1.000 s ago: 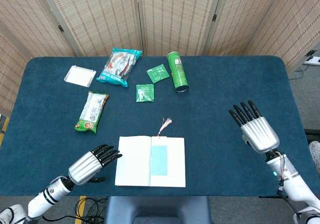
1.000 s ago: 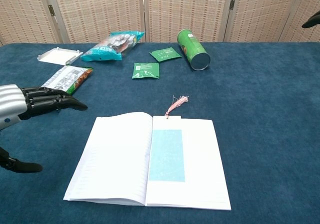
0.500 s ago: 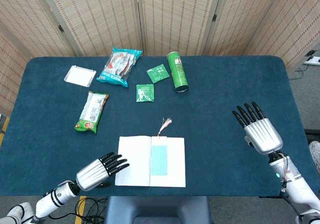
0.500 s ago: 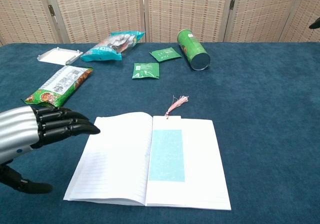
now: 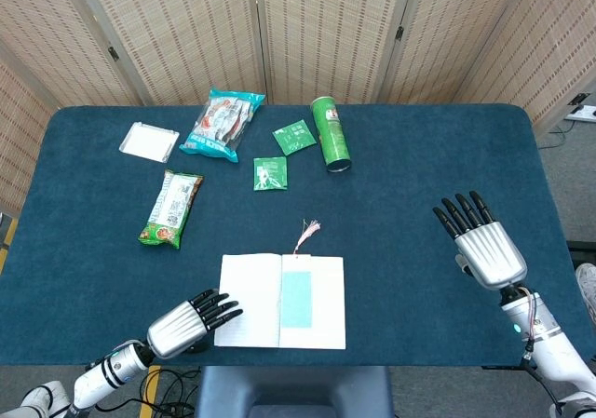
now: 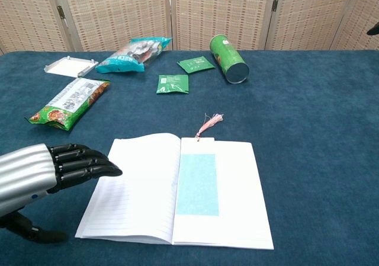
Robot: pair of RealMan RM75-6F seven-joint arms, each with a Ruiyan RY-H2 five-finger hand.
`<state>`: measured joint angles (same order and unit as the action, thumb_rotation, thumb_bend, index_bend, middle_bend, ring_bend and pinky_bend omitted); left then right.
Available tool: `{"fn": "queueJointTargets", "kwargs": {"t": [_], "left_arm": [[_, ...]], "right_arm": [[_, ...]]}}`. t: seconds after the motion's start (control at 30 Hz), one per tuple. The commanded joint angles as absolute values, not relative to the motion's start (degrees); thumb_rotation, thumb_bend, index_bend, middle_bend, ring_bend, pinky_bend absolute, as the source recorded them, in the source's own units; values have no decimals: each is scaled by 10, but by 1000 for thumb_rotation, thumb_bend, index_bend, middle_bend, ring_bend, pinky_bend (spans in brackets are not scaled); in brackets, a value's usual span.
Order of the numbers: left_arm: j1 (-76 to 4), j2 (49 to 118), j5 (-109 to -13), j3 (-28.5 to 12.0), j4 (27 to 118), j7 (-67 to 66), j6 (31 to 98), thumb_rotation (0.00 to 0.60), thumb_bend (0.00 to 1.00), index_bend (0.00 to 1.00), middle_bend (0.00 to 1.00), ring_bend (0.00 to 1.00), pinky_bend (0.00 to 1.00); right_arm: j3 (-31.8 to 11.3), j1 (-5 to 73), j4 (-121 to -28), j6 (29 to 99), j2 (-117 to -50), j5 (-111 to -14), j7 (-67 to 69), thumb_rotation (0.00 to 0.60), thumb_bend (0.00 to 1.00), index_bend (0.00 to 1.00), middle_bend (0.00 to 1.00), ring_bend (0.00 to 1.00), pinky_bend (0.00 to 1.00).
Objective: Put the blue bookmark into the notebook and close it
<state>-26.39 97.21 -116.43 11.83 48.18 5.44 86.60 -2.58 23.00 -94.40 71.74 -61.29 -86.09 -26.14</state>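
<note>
The white notebook [image 5: 251, 302] [image 6: 136, 189] lies open near the table's front edge. The pale blue bookmark [image 5: 296, 299] [image 6: 198, 183] lies flat on its right page, its pink tassel [image 5: 306, 233] [image 6: 209, 124] trailing past the top edge. My left hand [image 5: 186, 323] [image 6: 47, 174] hovers at the notebook's lower left corner, fingers straight and pointing toward the left page, holding nothing. Far to the right, my right hand [image 5: 481, 241] is open with fingers spread, well away from the notebook.
A green snack bag [image 5: 171, 209] lies left of the notebook. At the back lie a white tray [image 5: 148, 141], a teal snack bag [image 5: 222, 123], two green sachets [image 5: 270, 172] and a green can [image 5: 330, 134] on its side.
My left hand has slid toward the front edge and right, ending at the notebook's lower left corner. The right hand has drifted slightly right. Notebook and bookmark are unmoved.
</note>
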Motion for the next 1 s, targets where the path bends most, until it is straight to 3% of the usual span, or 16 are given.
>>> {"fn": "queueJointTargets", "kwargs": {"t": [0.03,1.0], "left_arm": [[-264,975,-1162,121,480,54,865,600,137,100,176,163,227],[-282,999,-1137,128,484,48,849,600,136,90,174,161,228]], "right_arm": [[-26,229,-945,718,-612,-861,-261,600,170,91,82,0,0],[-35,218,-939,723,-612,-864,-254,600,169,91,82,0,0]]}}
